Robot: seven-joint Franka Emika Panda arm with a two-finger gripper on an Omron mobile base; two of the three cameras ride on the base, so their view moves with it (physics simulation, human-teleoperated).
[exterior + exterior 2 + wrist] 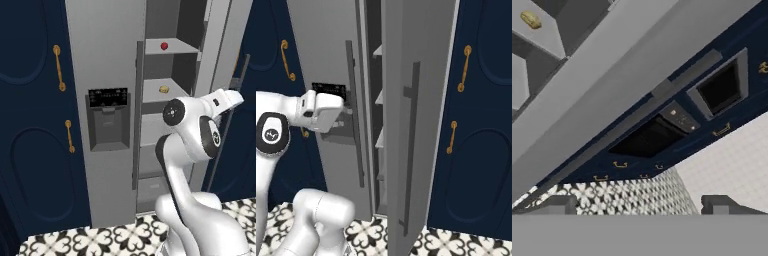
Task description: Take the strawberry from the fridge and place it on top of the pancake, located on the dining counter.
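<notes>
The fridge [107,75] is tall, light grey and matte, one door open. The strawberry [164,46], small, round and red, sits on an upper shelf [172,49] at upper centre. The white arm bends at centre right; the pincer [642,205] stands wide open, empty.

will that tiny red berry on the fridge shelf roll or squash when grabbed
The tiny rounded red strawberry sits loose on a flat light-grey fridge shelf, so a nudge would probably roll it. It looks very small and likely light. Probably soft, so the claw should close gently.
</notes>
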